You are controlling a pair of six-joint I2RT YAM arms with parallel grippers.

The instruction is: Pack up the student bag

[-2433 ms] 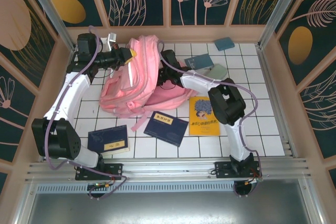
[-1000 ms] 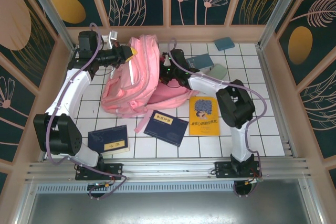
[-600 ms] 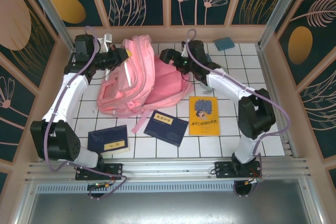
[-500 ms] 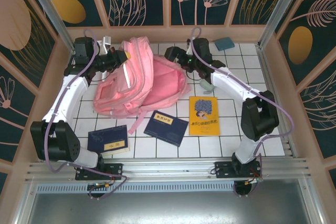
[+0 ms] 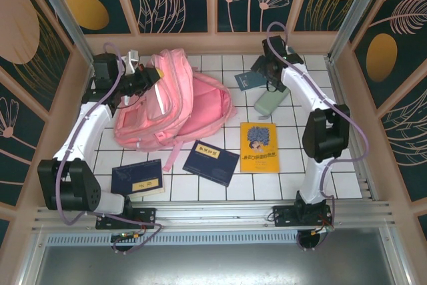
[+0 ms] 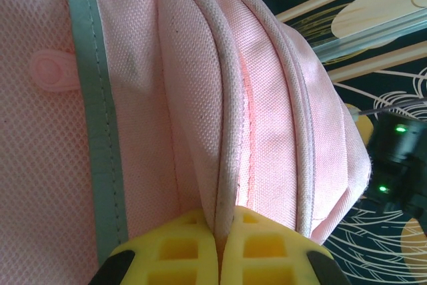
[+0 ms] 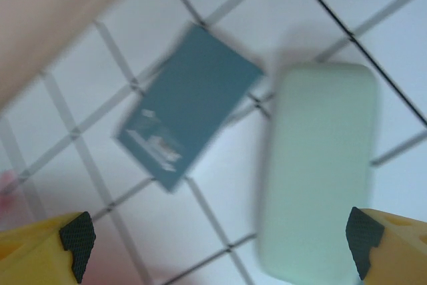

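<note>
On the far left of the tiled table [image 5: 313, 158], my left gripper [image 5: 148, 78] was pressed together on the student bag [image 5: 180, 108]. In my left wrist view the yellow fingertips [image 6: 260, 248] met with no gap, and a pale corded seam of the pink bag [image 6: 267, 111] ran straight down between them, so I was pinching that ridge of fabric. A grey-green stripe ran down the cloth just left of the pinch.

The bag lay spread over the left and middle of the table, its far end at my left gripper and a pink strap trailing toward the near side. That strap ended just beside a dark blue book [image 5: 211, 162]. A second dark blue book [image 5: 138, 178] lay near the front left, and a yellow book [image 5: 259, 147] sat to the right of the first.

My right gripper [image 5: 270, 71] hung at the far right, well apart from the bag, with its jaws spread wide and nothing between them. From my right wrist, the black-padded tips framed the gripper's gap [image 7: 220, 241]. Beyond it a teal booklet [image 7: 187, 125] and a pale green case [image 7: 320, 165] lay side by side on the tiles.
</note>
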